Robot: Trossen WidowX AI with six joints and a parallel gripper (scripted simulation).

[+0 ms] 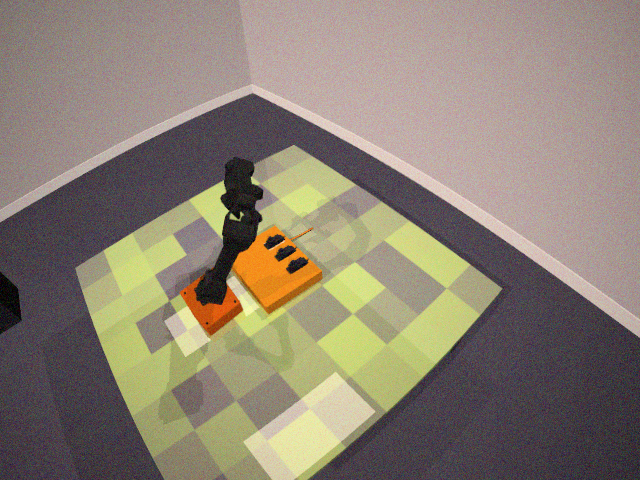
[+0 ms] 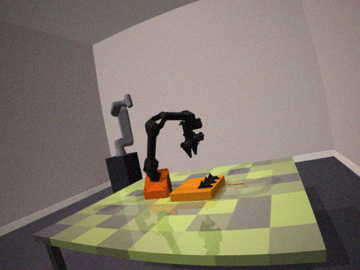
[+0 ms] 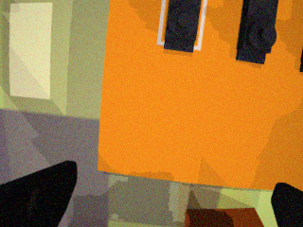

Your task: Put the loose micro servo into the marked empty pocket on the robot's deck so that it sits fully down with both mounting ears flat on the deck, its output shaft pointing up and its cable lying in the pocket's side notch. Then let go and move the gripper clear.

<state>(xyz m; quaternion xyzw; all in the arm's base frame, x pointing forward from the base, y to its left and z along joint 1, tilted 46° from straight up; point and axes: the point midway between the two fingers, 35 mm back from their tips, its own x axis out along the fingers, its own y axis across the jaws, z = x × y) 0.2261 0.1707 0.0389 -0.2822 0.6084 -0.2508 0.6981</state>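
"Found the claw point(image 1: 236, 214) point(image 2: 193, 155) point(image 3: 177, 183) how?"

"Wide open, with nothing between the fingers. Hung high and well apart from the robot's deck point(image 1: 268, 281) point(image 2: 187, 187) point(image 3: 166, 113), tips downward."

"And the micro servo point(image 1: 273, 240) point(image 2: 214, 176) point(image 3: 182, 26)?"

"Lay within the white pocket outline point(image 1: 276, 244) point(image 3: 203, 28), roughly in line with the neighbouring servo point(image 1: 285, 252) point(image 3: 259, 35). Looked seated, probably to let the mounting ears bear on the deck. Cut off by the top edge of the wrist view, though, so impossible to confirm both ears flat."

"Shaft upward?"

"Showed a round boss on top, fitting for an output shaft meant to stay reachable."

"Why the orange cable point(image 1: 302, 234) point(image 2: 234, 183) out past the deck's edge?"

"Presumably to run through the side notch rather than get pinched under the body. Couldn't make out the notch itself."

"Why such height for the claw?"

"Likely to avoid snagging the cable or knocking the servo. Judged release done and clearance ample; called for no further contact, only a closer check of the seating."
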